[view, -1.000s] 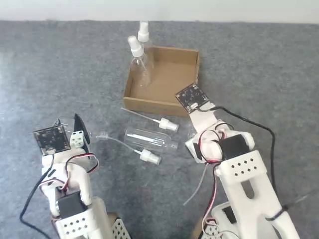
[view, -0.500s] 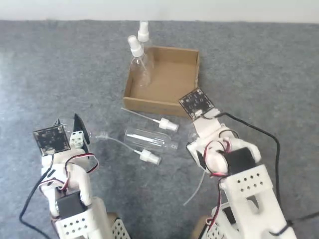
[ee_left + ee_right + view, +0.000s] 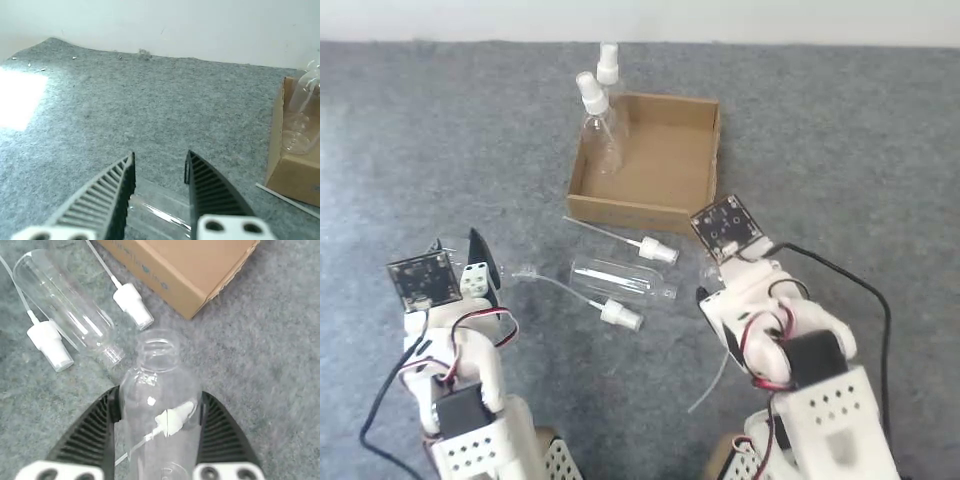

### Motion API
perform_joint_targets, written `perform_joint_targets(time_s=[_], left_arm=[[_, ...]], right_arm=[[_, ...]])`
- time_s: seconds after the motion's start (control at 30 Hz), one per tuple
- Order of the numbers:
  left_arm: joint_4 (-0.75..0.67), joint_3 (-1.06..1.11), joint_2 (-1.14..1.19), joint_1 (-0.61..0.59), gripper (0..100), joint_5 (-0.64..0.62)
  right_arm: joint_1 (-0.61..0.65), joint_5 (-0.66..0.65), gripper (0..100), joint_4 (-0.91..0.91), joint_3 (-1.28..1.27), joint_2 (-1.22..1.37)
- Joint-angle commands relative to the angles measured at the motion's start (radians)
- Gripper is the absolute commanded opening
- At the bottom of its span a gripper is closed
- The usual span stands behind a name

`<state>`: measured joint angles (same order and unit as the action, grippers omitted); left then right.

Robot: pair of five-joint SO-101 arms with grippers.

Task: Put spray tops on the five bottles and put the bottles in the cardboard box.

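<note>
Right gripper (image 3: 160, 395): fingers pinch the body of an uncapped bottle (image 3: 159, 367), one on each side, neck free. In the high view it sits right of centre, just below the cardboard box (image 3: 640, 212) at its lower right corner.

Left gripper (image 3: 159, 160), lower left in the high view, is over a second clear bottle (image 3: 160, 212); I cannot tell whether it clamps it.

Two capped bottles (image 3: 597, 125) stand at the box's upper left corner. A third bottle (image 3: 620, 278) lies mid-frame between two loose spray tops (image 3: 658, 251).

Handling, my estimate: empty thin plastic, so light, slick and easily dented. I would hold the bottle mid-body with gentle squeeze. Dip tubes look thin and whippy, so I would grip tops by the white head.
</note>
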<state>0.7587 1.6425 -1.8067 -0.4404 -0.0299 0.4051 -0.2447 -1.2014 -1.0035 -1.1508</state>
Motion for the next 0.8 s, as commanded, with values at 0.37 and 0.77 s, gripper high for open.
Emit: perform_joint_targets(time_s=[0.37,0.77], left_arm=[[0.017,-0.053,-0.017,0.0,22,0.005],[0.172,-0.147,-0.014,0.08,23,0.215]], right_arm=[[-0.007,0.04,4.8,0.024,-0.051,-0.2],[-0.008,0.04,4.8,0.079,-0.14,-0.346]])
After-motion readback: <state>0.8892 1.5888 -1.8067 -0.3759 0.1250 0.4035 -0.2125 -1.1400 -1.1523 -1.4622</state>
